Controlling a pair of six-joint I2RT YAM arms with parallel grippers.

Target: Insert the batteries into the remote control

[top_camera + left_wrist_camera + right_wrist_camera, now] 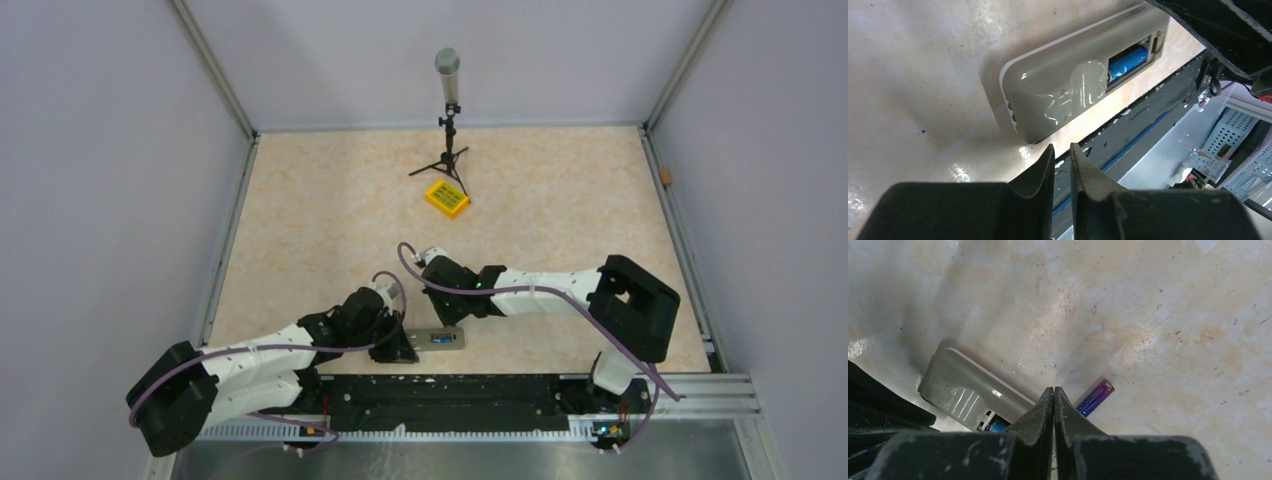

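Note:
The remote control [437, 339] lies back-up near the table's front edge, its battery bay open. One blue battery [1126, 62] sits in the bay; it also shows in the right wrist view [996, 426]. A second battery [1095, 396], blue and purple, lies loose on the table beside the remote [968, 390]. My left gripper [1062, 147] is just off the remote's [1063, 95] closed end, fingers almost together and empty. My right gripper [1053, 389] is shut and empty, its tips just above the remote's long edge, with the loose battery just right of its tips.
A yellow square box with green keys [447, 198] lies at the back middle, beside a small tripod holding a grey cylinder [449, 110]. A black rail [450, 395] runs along the front edge just in front of the remote. Walls enclose the table left, right and back.

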